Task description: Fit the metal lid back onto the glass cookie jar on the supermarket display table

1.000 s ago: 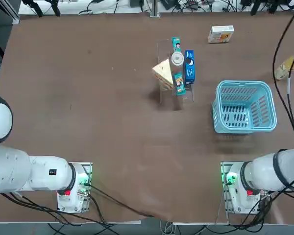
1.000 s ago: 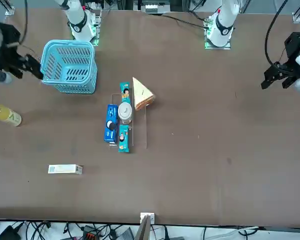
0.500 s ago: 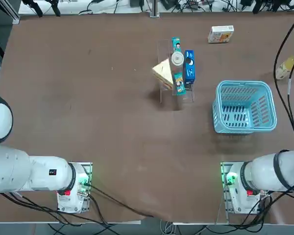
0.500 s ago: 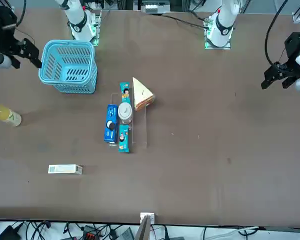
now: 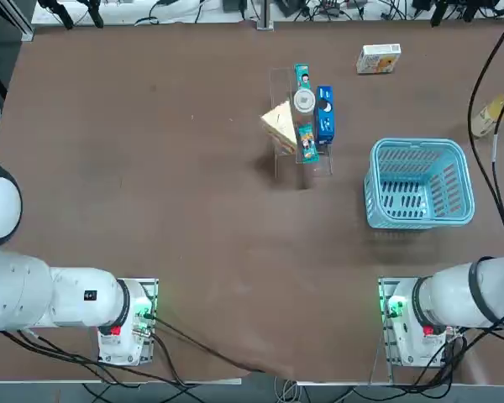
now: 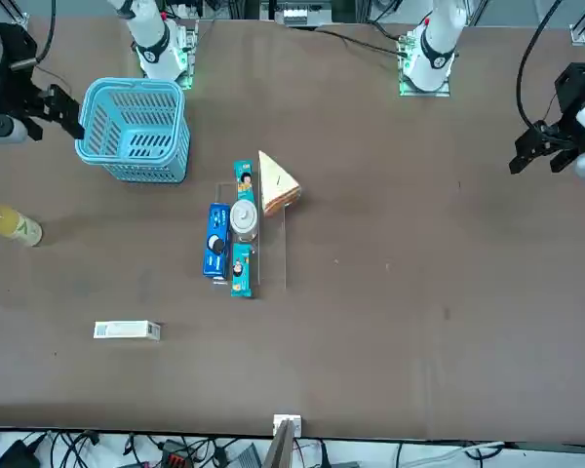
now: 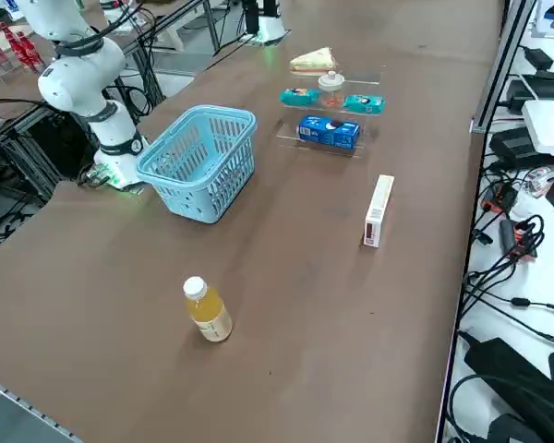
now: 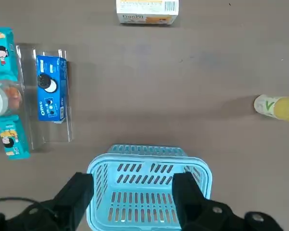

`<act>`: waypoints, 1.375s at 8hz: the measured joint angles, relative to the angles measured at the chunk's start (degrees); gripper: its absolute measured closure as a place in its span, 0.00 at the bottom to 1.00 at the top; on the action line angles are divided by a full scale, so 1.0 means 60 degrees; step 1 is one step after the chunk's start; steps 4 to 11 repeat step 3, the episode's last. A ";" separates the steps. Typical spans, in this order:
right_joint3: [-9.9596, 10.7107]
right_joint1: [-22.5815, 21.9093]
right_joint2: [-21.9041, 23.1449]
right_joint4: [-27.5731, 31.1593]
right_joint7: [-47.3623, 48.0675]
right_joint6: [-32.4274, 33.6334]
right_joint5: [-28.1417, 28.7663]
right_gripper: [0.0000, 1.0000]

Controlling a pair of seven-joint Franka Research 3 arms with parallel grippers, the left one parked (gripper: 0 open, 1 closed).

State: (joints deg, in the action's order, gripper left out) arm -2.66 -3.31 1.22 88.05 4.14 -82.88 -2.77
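Lid seated on the glass cookie jar, a pale disc from overhead, in the middle of the clear acrylic rack at the far centre of the supermarket display table. Orange-brown contents only faintly visible through the glass in the right side view; jar body otherwise hidden under the lid from above, and cut by the frame edge in the wrist view. Teal snack box just beyond the jar and another teal box just on the near side, in one line. Blue cookie box beside the jar toward the robot's right, wrapped sandwich wedge on the other side. Blue basket well apart from the rack, nearer the right arm's base. Further out, a small white-and-orange carton at the far edge and a yellow drink bottle standing toward the table's right side, half cut off in the top view.

Right gripper high over the basket, away from the jar, fingers spread wide apart, holding nothing. Out of frame in the top view; partly cropped at the front view's left edge.
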 joint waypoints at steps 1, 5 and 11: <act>0.0055 0.0000 -0.0015 0.0000 0.0004 -0.0002 0.0093 0.00; 0.0198 0.0000 -0.0029 0.0001 0.0004 -0.0003 0.0251 0.00; 0.0198 0.0000 -0.0029 0.0001 0.0004 -0.0003 0.0251 0.00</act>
